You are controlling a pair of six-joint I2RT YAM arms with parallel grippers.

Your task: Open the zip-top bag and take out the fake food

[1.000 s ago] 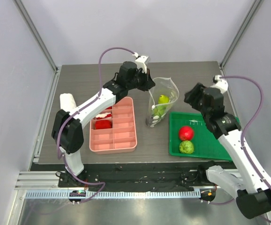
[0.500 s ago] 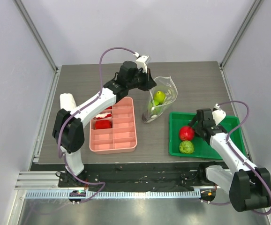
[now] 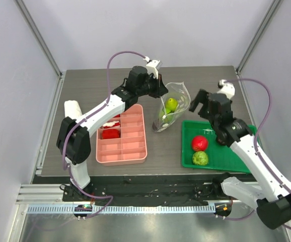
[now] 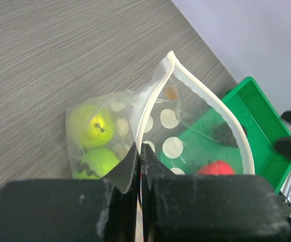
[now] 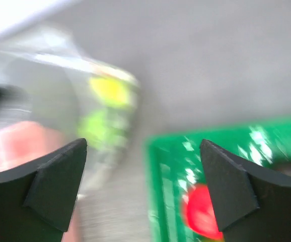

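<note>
dotted bag pinched open at its rim, three fruits already in the green tray

the zip-top bag (image 3: 173,108) was seen near the middle of the table (image 3: 85,91), between the pink divided tray (image 3: 133,147) and the green tray (image 3: 223,160). its lower end was set on the tabletop and its upper end was lifted. it was made of clear, floppy film printed with white dots, with a pale zip strip around the mouth. in the left wrist view the mouth was gaped into a wide loop, and the green tray was visible through the film.

the left gripper (image 4: 140,151) was pressed together on one lip of the bag, right at the zip strip, so that side was held up. the right gripper (image 3: 198,102) was spread wide with nothing between its fingers. it was held in the air just beside the open side of the bag, above the far corner of the green tray. the right wrist view was blurred.

inside the bag, a yellow-green pear (image 4: 90,123) was lodged in the lower part, with a second green shape just below it. whether that was a separate fruit could not be told.

the red apple (image 3: 200,142) and the bumpy green fruit (image 3: 200,158) were laid side by side in the green tray, with a dark one near them, outside the bag. red pieces (image 3: 110,133) were kept in compartments of the pink divided tray.
</note>
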